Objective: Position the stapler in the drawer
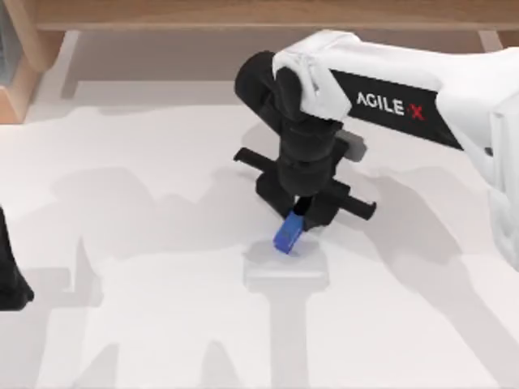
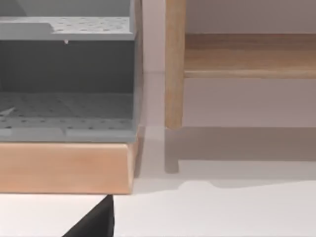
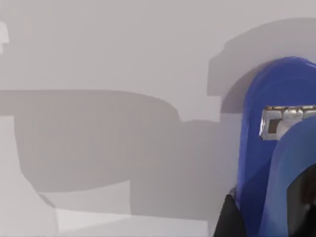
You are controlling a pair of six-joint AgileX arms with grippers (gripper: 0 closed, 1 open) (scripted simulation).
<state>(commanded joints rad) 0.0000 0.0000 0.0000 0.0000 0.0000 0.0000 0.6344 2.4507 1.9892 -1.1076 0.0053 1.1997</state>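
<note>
Although the right gripper (image 1: 298, 217) has its fingers clamped on the stapler (image 1: 288, 233), the hold looks to be only on the upper end, and most of the blue body hangs free below, tilted. In the right wrist view the stapler (image 3: 276, 148) stands very near the camera, with a dark finger (image 3: 229, 219) at its lower edge. The stapler is in the air above the bare white table near its middle, well apart from the cabinet (image 2: 66, 165) with its grey open drawer (image 2: 66, 113) at the table's left, far corner. I judge that, with such a small grip, the stapler may turn or slip out during the long carry. The left arm (image 1: 10, 279) is parked at the left edge; I cannot tell the state of its fingers. The carry goes toward its side, so a low path could perhaps meet it or the cabinet's wooden front.
</note>
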